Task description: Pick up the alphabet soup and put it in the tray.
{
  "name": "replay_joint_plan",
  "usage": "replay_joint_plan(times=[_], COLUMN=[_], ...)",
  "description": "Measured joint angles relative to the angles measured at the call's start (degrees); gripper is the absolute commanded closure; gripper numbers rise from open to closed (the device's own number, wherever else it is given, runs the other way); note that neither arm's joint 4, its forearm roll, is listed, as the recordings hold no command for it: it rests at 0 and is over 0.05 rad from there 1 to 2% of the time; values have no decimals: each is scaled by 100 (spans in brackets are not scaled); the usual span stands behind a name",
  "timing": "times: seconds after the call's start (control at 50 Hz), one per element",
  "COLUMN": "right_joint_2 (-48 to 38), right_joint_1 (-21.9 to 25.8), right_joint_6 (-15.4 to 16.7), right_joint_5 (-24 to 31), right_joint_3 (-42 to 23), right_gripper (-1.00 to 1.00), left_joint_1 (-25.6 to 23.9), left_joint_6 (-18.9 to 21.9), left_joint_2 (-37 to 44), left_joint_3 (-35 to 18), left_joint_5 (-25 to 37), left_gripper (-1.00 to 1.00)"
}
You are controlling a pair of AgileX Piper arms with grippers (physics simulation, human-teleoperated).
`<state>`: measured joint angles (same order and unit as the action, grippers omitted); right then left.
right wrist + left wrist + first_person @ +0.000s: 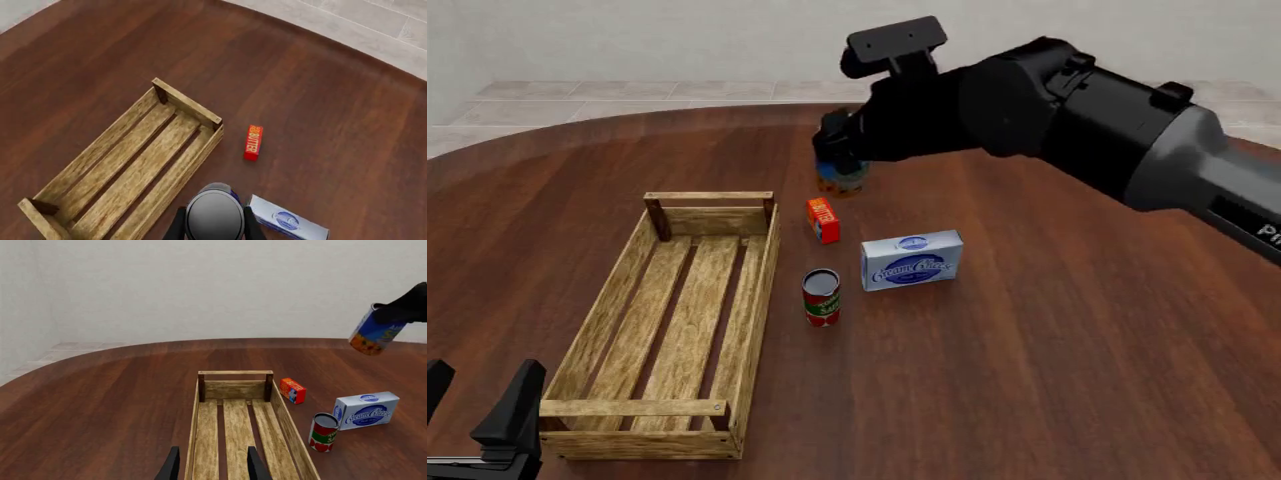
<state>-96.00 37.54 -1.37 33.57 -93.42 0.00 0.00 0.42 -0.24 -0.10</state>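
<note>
Looking thru left wrist cam first: we see our left gripper [212, 463] w/ black fingers spread apart, nothing between them, hovering over the near end of the long light-wood slatted tray [237, 426]. Small blue/orange-yellow alphabet soup can [375, 331] hangs in the air, tilted, well above the dark wood table [100, 405].

Front cam: right gripper [839, 152] clamped on the can, which is off the table, beyond the small red butter box [822, 219] and to the tray's right, not over it. Red/green can [821, 297] stands upright between tray and white/blue cream cheese box [912, 259].

Right wrist cam: fingers [176, 227] squeeze both sides of the can; we see its silvery top. Tray holds nothing.
</note>
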Motion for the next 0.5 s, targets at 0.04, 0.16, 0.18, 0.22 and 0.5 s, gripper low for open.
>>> replay_joint_plan(times=[0.04,0.16,0.18,0.22,0.5], right_joint_2=[-60,-248,-282,-348,-776], right_joint_1=[73,279,309,369,680], right_joint_6=[-10,-38,-40,-45,-65], right_joint_5=[2,16,18,21,34], right_joint_3=[-73,-294,-329,-396,-818], right_gripper=[100,100,100,100,100], left_joint_1=[0,0,0,0,0], left_joint_6=[0,0,0,0,0], left_joint_2=[0,0,0,0,0], left_joint_3=[0,0,0,0,0], left_joint_5=[0,0,0,0,0], left_gripper=[-100,-100,-100,-100,-100])
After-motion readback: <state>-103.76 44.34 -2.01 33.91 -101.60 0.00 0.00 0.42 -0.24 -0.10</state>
